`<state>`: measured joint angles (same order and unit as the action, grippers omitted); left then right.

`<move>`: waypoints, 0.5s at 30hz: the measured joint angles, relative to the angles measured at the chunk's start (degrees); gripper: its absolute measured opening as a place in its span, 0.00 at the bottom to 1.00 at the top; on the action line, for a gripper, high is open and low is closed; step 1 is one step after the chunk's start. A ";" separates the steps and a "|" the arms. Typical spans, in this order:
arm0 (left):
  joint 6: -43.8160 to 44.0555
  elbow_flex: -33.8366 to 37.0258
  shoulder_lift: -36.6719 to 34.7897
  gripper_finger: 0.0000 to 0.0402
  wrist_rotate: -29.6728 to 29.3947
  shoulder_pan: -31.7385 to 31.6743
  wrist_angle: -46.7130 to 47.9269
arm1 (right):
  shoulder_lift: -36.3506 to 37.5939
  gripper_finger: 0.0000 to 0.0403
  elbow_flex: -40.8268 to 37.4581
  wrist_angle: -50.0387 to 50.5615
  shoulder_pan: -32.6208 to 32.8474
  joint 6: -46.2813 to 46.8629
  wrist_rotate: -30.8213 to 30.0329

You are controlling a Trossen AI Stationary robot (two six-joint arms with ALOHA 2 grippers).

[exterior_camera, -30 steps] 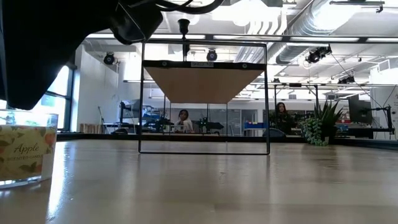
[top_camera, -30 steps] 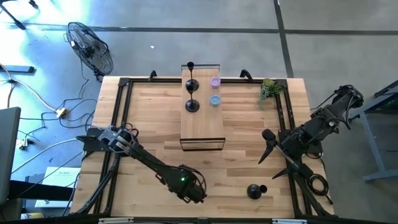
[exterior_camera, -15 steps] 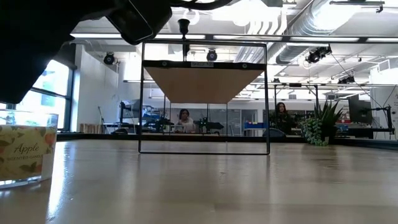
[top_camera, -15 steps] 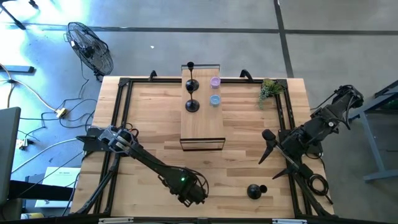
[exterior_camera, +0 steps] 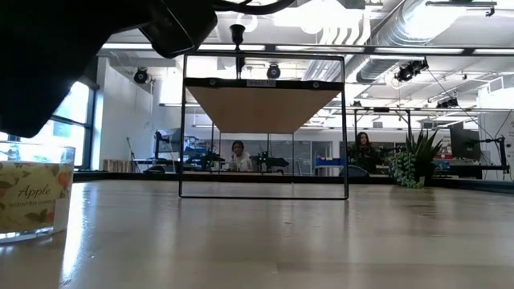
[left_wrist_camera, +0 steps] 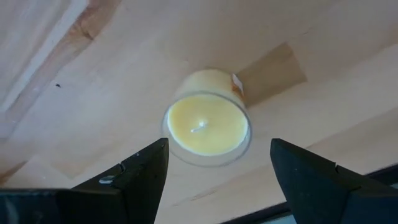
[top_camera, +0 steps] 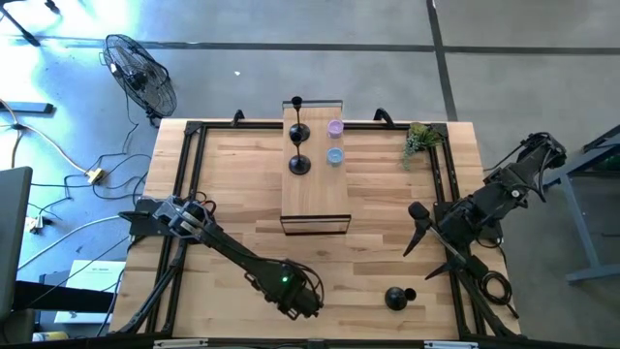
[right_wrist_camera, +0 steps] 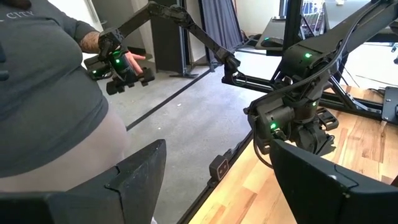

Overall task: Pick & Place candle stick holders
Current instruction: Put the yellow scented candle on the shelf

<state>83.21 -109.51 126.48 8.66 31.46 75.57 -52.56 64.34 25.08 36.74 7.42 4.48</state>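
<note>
1. Fingers of your left gripper [left_wrist_camera: 214, 180] are sitting spread wide, hanging straight over a glass jar candle [left_wrist_camera: 207, 118] at the near edge of the surface [top_camera: 232, 204], gripping nothing.
2. Almost nothing is changing over the last second: in the high view the left arm is nudging slightly, and in the low view its dark bulk is shifting a little above the candle jar. No descent that I can see.
3. Your right gripper [top_camera: 418, 225] is waiting at the right side, fingers parted and empty.
4. Candle stick holders: two are standing on the raised wooden shelf [top_camera: 315, 199] at the far centre [top_camera: 299, 133] [top_camera: 299, 163]; a third [top_camera: 396, 298] is sitting on the surface near the front right, well apart from both grippers.
5. My read: you're lining up on the candle, not a holder, so the third holder is getting no closer to placement.
</note>
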 joint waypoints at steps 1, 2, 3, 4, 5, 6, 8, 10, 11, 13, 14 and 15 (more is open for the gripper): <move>0.47 0.00 0.00 0.68 -0.50 0.00 0.01 | 0.00 0.70 0.00 0.00 0.01 0.00 0.01; 1.14 0.00 0.00 0.68 -1.03 0.01 -0.04 | 0.00 0.70 0.00 0.00 0.01 0.02 0.01; 1.76 0.00 0.00 0.68 -1.46 0.02 -0.03 | 0.00 0.70 0.00 0.00 0.02 0.00 0.03; 2.31 0.00 0.00 0.68 -1.64 0.02 0.00 | 0.00 0.70 0.00 0.00 0.02 0.01 0.05; 2.56 0.00 0.00 0.68 -1.74 0.02 -0.01 | 0.00 0.70 0.00 0.00 0.02 0.02 0.05; 2.56 0.00 0.00 0.68 -1.77 0.02 -0.03 | 0.00 0.70 0.00 0.00 0.02 0.04 0.05; 2.24 0.00 0.00 0.68 -1.77 0.02 -0.05 | 0.00 0.70 0.00 -0.02 0.02 0.07 0.05; 1.24 0.00 0.00 0.68 -1.96 0.02 -0.24 | 0.00 0.70 0.00 -0.02 0.02 0.08 0.05; 0.48 0.00 0.00 0.68 -1.91 0.02 -0.67 | 0.00 0.70 0.00 -0.02 0.02 0.10 0.05; -0.68 0.00 0.00 0.68 -1.59 0.02 -1.67 | 0.00 0.70 0.00 -0.04 0.02 0.11 0.03; -0.72 0.00 0.00 0.68 -1.71 0.02 -2.24 | 0.00 0.70 0.00 -0.04 0.02 0.12 0.03; -0.74 0.00 0.00 0.68 -1.79 0.02 -3.30 | 0.00 0.70 0.00 -0.04 0.02 0.14 0.03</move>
<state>82.48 -109.51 126.48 6.87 31.48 72.27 -52.56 64.34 25.04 36.75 7.56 4.51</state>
